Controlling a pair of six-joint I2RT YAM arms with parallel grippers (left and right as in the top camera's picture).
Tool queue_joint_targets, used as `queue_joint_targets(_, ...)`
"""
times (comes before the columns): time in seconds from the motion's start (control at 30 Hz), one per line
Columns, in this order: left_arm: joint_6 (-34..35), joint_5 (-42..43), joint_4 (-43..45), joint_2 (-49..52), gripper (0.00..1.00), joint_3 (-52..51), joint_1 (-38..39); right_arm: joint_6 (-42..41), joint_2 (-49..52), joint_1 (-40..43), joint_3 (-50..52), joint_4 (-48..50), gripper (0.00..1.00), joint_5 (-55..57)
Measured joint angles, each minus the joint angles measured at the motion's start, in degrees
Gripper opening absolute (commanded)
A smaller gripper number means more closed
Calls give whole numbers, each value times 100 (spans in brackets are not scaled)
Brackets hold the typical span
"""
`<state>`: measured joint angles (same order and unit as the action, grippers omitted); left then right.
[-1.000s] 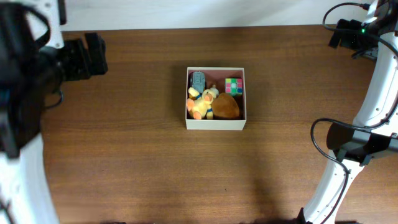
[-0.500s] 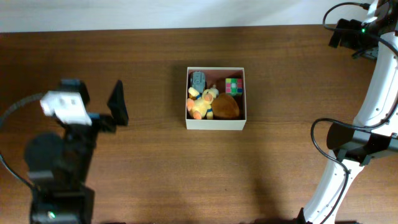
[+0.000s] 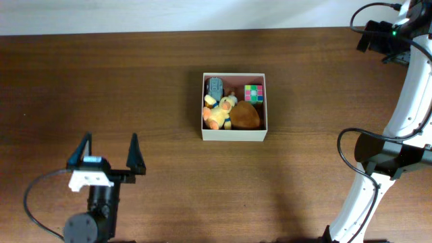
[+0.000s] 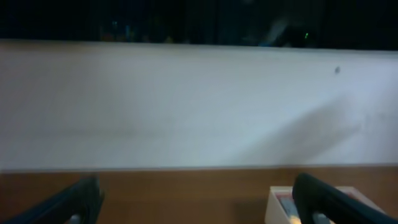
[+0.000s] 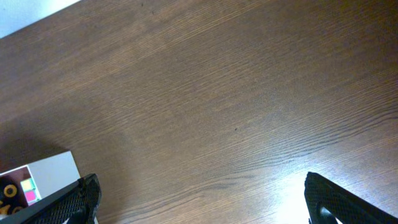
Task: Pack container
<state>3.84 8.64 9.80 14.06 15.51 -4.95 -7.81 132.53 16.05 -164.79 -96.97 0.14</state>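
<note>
Surface: a dark brown wooden table point(image 3: 135, 81), with a strip of pale wall point(image 3: 202, 13) along its far edge.

Overhead view.
- The container point(image 3: 234, 136) sits flat near the middle of the table, well apart from both arms. We see white walls and an open top.
- Inside it we count four items. A grey toy point(image 3: 214, 86) is in the far left corner and a colourful cube point(image 3: 253, 93) in the far right. A yellow plush duck point(image 3: 219, 111) lies at the near left, and a brown item point(image 3: 246, 116) sits just beside it at the near right.
- The left gripper point(image 3: 109, 154) is near the table's near left corner. Its two dark fingers are spread wide with nothing between them.
- The right arm point(image 3: 412, 101) runs up the right edge, and we can make out its gripper near the far right corner.

Left wrist view.
- We mostly see the wall, blurred, with a dark band above it and a thin strip of table below.
- Both fingers stand at the lower corners, wide apart and empty.
- A white corner of the container shows at the lower right.

Right wrist view.
- We see bare table grain.
- The right gripper point(image 5: 199, 186) has its fingers parted to the frame's lower corners, gripping nothing.
- The container's white corner peeks in at the lower left, with the cube visible inside.
</note>
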Motion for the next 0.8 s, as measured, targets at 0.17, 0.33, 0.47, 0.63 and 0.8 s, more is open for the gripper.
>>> queue_joint_targets(0.17,2,63,872,-476,99,-588,0,2,0,0,0,0,99,0)
queue_joint_targets(0.33,2,190,929,-953,99,-1034,0,2,0,0,0,0,99,0)
queue_joint_targets(0.47,2,306,1003,-1298,99,-1329,0,2,0,0,0,0,99,0)
queue_joint_targets(0.63,2,348,927,-1318,99,-1451,70,7,0,0,0,0,99,0)
queue_joint_targets(0.8,0,291,-44,-1342,99,-1467,70,4,0,0,0,0,99,-2)
